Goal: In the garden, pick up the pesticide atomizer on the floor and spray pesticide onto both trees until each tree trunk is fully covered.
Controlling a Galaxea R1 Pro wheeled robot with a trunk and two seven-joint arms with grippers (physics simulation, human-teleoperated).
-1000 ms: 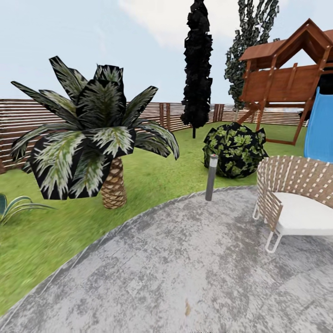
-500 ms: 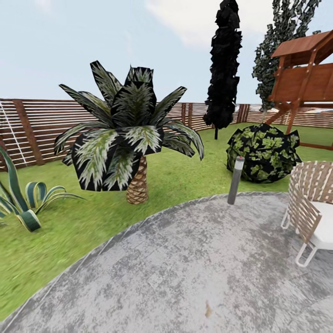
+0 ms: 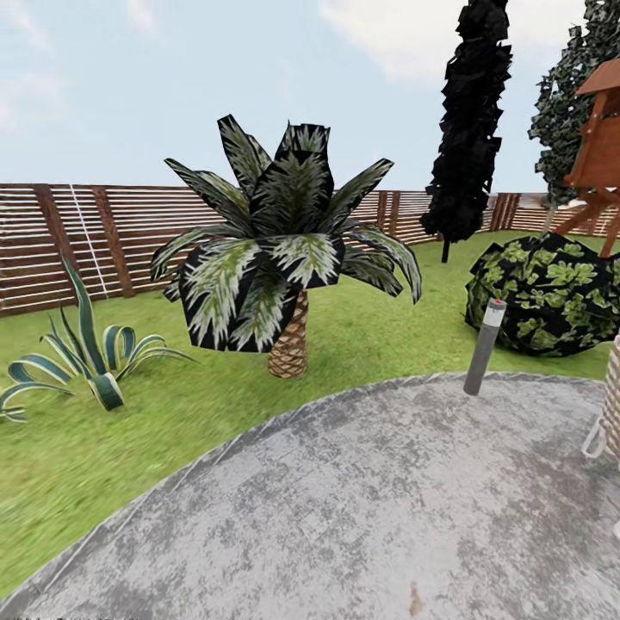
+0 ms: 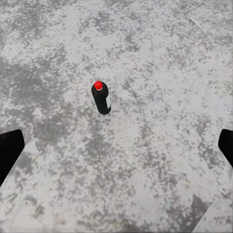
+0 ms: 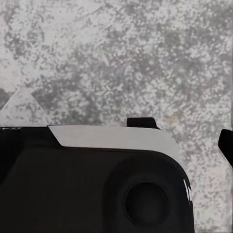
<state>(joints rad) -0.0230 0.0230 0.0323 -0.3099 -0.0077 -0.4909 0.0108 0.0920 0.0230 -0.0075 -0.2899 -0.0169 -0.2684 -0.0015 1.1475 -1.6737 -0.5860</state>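
Left wrist view: we list one bottle [image 4: 101,98], upright on grey paving [image 4: 160,160]; left gripper [image 4: 116,145] jaws spread wide. Right jaws: we cannot tell.

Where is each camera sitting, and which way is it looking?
Head view: up on the robot's head, facing out over the grey paving to a palm, the lawn and the fence.
Left wrist view: by the left hand, looking down at the pesticide atomizer standing on the paving; dark fingertips show at both edges.
Right wrist view: by the right arm, facing the paving across the robot's dark body.
All three share the mottled grey paving.
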